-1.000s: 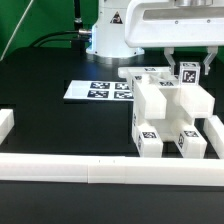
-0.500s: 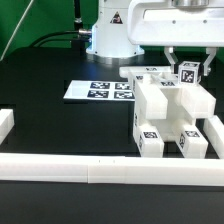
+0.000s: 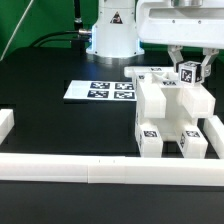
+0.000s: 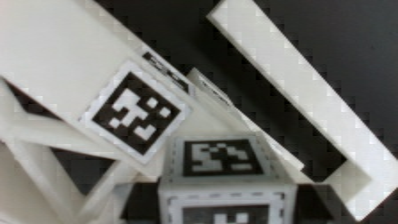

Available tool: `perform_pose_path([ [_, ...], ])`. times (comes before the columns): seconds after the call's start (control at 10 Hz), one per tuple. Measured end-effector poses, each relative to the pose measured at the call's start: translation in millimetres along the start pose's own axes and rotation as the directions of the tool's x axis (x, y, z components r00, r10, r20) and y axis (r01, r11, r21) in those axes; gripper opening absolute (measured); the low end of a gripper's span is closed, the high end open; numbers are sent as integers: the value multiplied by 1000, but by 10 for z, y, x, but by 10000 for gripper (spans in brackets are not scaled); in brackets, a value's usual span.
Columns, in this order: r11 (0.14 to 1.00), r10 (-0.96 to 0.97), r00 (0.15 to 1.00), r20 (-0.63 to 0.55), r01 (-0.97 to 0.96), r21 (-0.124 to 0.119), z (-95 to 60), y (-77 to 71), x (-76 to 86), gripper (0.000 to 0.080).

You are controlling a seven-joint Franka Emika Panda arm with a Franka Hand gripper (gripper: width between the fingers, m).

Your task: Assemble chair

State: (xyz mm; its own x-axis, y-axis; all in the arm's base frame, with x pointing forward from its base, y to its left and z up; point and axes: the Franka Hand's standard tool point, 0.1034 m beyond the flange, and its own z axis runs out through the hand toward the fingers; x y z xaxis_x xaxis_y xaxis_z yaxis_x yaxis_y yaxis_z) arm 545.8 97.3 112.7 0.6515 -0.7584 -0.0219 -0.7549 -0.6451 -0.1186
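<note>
The partly built chair [image 3: 165, 112], chunky white pieces with small black-and-white tags, stands at the exterior view's right, against the front border bar. My gripper [image 3: 189, 66] hangs over its far right top, and a small white tagged piece [image 3: 188, 73] sits between its fingers, at or on the chair's top. In the wrist view the gripper [image 4: 222, 214] holds that tagged piece [image 4: 221, 158] centred, with a large-tagged chair part [image 4: 139, 108] beside it and a slanted white frame bar [image 4: 294, 70] beyond. Whether the piece is seated in the chair I cannot tell.
The marker board [image 3: 100, 90] lies flat on the black table at the chair's left. A long white border bar [image 3: 90, 172] runs along the front; a short one [image 3: 5, 125] stands at the exterior view's left. The arm's base [image 3: 110, 35] stands behind.
My gripper and wrist have turned in place. The tagged piece has turned with them, and the chair has shifted slightly.
</note>
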Motion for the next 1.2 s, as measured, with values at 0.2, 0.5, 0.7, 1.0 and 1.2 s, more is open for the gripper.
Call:
perform_pose_path([
  [0.2,990,143,990,9,-143,6,4,-9,-16,284],
  [0.5,952,305,952,18,-305,7,9,-18,-34,284],
  [0.7,955,296,955,18,-296,7,10,-17,-35,284],
  [1.0,988,156,988,17,-157,8,12,-13,-31,603],
  [1.2,1000,4,1000,15,-4,10,12,-12,-30,647],
])
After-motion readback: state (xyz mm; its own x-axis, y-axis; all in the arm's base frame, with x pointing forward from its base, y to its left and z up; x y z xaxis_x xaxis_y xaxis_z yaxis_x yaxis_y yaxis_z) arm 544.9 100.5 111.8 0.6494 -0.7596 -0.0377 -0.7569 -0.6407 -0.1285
